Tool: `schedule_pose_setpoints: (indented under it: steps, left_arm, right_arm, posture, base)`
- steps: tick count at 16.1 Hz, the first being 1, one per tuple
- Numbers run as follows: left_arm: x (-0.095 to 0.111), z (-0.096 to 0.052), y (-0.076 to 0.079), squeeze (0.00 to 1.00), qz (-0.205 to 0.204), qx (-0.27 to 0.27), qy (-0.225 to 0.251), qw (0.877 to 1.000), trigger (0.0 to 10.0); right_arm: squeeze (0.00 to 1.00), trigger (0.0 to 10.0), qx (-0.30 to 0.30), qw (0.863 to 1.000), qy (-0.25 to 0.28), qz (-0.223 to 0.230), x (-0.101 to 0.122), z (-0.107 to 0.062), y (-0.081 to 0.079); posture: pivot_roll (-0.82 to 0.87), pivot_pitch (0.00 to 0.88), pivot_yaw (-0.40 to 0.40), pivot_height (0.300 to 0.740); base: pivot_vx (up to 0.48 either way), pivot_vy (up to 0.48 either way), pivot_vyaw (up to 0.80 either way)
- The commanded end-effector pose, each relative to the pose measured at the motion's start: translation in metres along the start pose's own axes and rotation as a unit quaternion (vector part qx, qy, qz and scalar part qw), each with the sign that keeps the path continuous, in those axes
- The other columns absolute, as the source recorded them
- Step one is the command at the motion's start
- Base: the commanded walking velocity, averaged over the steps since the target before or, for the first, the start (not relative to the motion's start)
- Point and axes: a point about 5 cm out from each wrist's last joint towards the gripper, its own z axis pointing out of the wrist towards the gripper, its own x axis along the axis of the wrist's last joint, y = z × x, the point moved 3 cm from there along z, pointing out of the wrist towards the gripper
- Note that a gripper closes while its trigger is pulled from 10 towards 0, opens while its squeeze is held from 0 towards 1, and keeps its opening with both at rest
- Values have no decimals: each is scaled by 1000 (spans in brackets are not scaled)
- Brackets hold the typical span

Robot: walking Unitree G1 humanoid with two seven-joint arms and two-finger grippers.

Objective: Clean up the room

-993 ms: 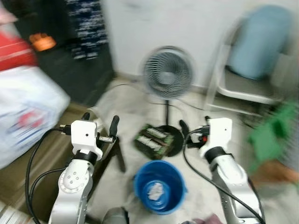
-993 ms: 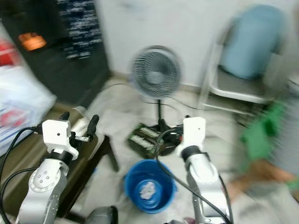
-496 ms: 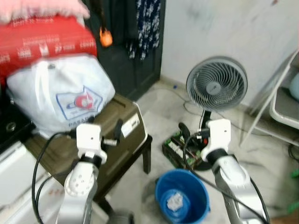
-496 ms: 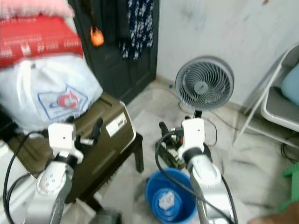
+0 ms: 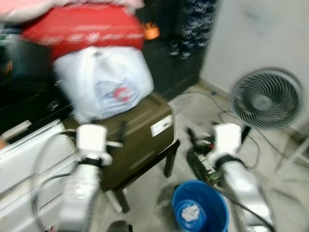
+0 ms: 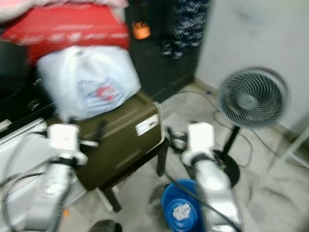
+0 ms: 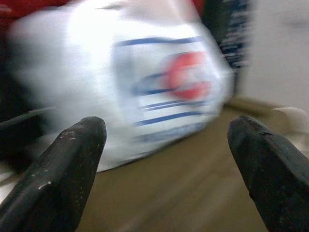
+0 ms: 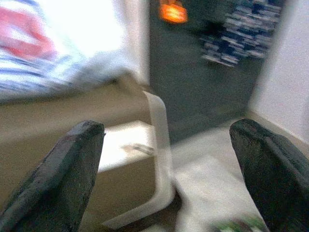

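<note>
Head views blurred, details soft. Both arms up in front, nothing held: left gripper has fingers spread wide, aimed at the white bag; right gripper also spread wide, looking past the box corner toward the dark door. White bag sits on top of the olive box, which rests on a small dark table; a red bag is stacked above and behind the white one, touching it. Blue bucket on the floor just in front of the robot, between the arms and nearer the right one, with a crumpled white scrap inside. Fan stands on the floor to the right, a green-black block near its base. Judgement: bucket looks like the trash bin, so loose litter goes there; the white bag is the nearest candidate to tidy. It looks like thin plastic, full and rounded, so soft, slippery, shape shifts when lifted; weight unknown, could be bulky rather than heavy. Pinching a flat side will likely slip, better to take the gathered neck or a fold at the top, though I can't make out a knot or handles. Red bag leans on it, so pulling the white one may bring the red one down
</note>
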Motion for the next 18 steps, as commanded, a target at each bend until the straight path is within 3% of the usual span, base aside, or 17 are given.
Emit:
schedule_pose_setpoints:
  steps: [1, 8, 10, 18]
  left_arm:
    - [4, 1, 5, 0, 8, -9, 6, 1000, 10000]
    - [4, 4, -7, 0, 30, 1, 7, 1000, 10000]
    - [4, 1, -4, 0, 6, -16, 6, 1000, 10000]
    - [3, 1, -5, 0, 18, -5, 2, 1000, 10000]
  right_arm:
    - [0, 10000, -13, 1000, -8, -2, -3, -3, 9]
    - [0, 10000, -13, 1000, -4, -2, -1, 2, 8]
    - [0, 10000, -11, 1000, -4, -2, 0, 2, 7]
    - [0, 10000, -1, 1000, -2, -2, 1, 5, 4]
  posture:
    - [-74, 0, 6, 740]
    - [-71, 0, 10, 740]
    - [-64, 0, 4, 740]
    - [-62, 0, -3, 740]
  base:
    - [0, 0, 800]
    - [0, 0, 800]
    - [0, 0, 800]
    - [0, 0, 800]
